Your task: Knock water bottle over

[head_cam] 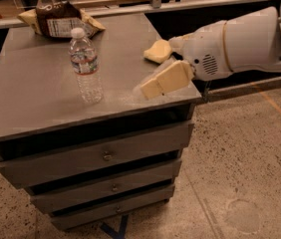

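The water bottle point(85, 66) stands upright on the left-middle of the grey cabinet top point(31, 98). It is clear and ribbed, with a white cap and a white, red and blue label. My gripper point(163, 80) is cream-coloured on a white arm and reaches in from the right. It is well above the cabinet's front right part, to the right of the bottle and well apart from it.
A yellow sponge-like piece point(157, 51) lies on the cabinet just behind the gripper. A brown snack bag point(60, 20) lies at the back left. The cabinet has three drawers point(105, 156) in front. A speckled floor point(245, 158) lies to the right, and a shelf rail runs behind.
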`<state>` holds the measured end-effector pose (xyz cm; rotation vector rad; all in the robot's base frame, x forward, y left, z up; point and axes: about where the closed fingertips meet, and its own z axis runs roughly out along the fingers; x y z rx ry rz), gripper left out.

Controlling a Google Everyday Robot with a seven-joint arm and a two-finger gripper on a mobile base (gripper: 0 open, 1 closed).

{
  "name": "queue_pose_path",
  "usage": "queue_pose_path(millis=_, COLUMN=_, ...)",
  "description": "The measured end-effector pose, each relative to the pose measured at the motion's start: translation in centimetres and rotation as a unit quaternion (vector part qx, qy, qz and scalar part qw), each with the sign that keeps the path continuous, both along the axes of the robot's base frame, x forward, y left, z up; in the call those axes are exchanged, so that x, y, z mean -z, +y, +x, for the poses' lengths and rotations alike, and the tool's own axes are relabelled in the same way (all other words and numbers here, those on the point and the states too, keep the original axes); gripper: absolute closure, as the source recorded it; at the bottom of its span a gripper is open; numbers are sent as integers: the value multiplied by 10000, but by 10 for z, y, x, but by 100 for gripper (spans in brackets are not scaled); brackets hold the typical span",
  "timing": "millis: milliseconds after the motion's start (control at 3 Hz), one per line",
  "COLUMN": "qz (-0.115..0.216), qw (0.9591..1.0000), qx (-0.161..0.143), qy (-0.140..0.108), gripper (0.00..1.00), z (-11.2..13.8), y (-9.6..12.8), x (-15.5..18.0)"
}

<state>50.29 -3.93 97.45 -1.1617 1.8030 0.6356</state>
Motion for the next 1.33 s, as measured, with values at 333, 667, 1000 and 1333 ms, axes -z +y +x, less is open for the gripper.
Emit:
queue_pose_path(millis=333, qz=61, qw=9997, qx=197, qy=-156, gripper=0, z=12, y=1, x=-3)
queue_pose_path(millis=667, qz=57, qw=9997, qx=183, qy=-150, gripper=0, z=11, y=2, x=-3)
queue_pose_path(millis=1000, qz=174, qw=9994, qx=249, qy=-172, gripper=0, z=10, y=5, x=1)
queue_pose_path(millis=1333, qz=189, qw=9987, qx=258, qy=-389, gripper=0, z=14, y=14, x=8)
